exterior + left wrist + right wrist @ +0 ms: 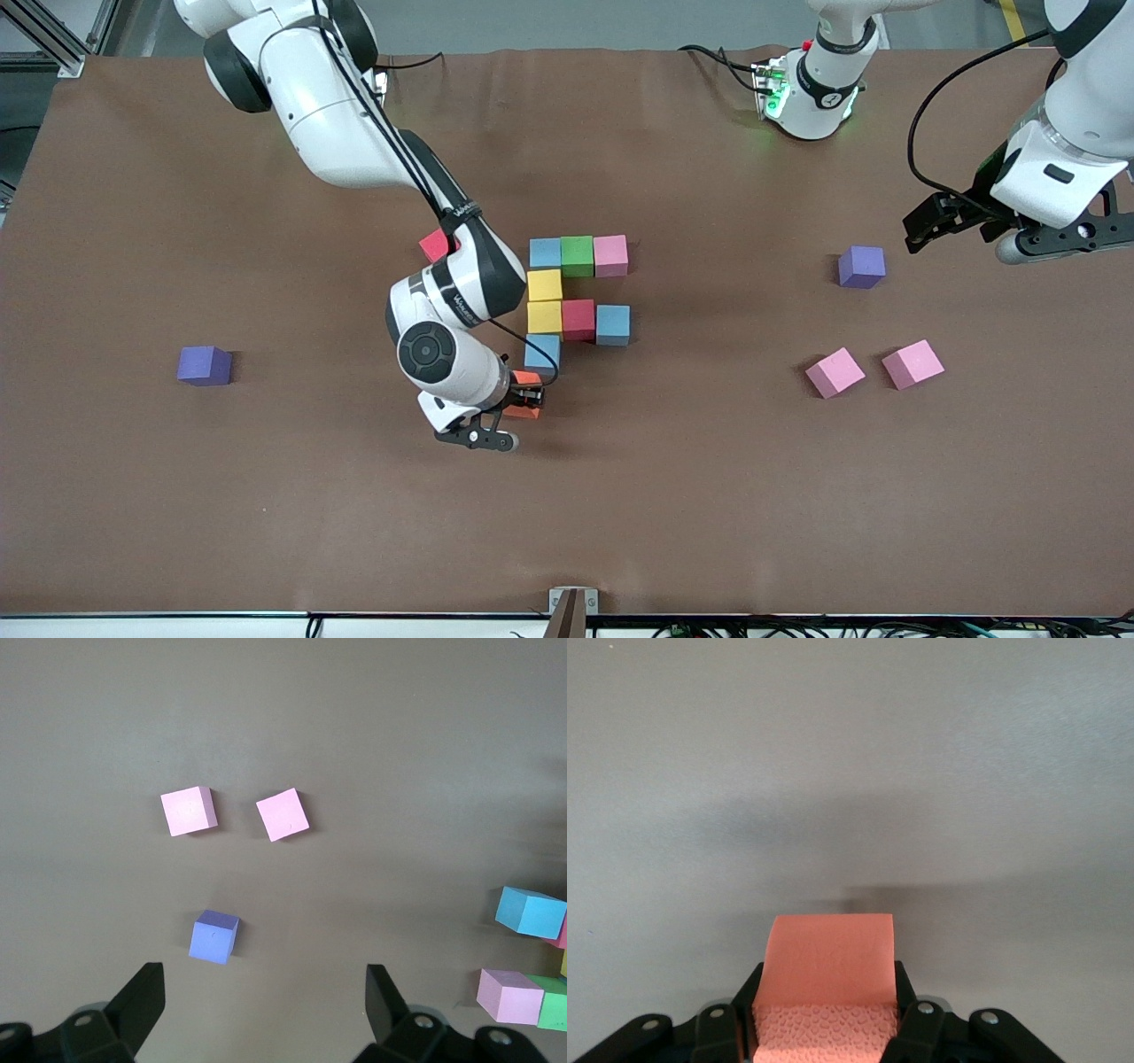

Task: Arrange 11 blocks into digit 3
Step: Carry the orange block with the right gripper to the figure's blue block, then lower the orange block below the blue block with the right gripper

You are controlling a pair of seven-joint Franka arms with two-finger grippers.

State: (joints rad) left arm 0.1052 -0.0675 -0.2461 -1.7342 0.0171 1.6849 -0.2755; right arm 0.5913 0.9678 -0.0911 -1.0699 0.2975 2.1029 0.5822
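Between the right claw's (827, 1014) fingers sits the pinched orange block (828, 979), low over the tabletop (266, 496); the left claw (264, 1005) waits, spread.

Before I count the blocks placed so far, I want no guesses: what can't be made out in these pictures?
- Front view: the right arm hides part of the red block beside the figure, and the right pincer covers part of its orange block.
- Right wrist view: whether that orange block touches the table.
- Left wrist view: the edge cuts off the figure; the open left pincer hovers.
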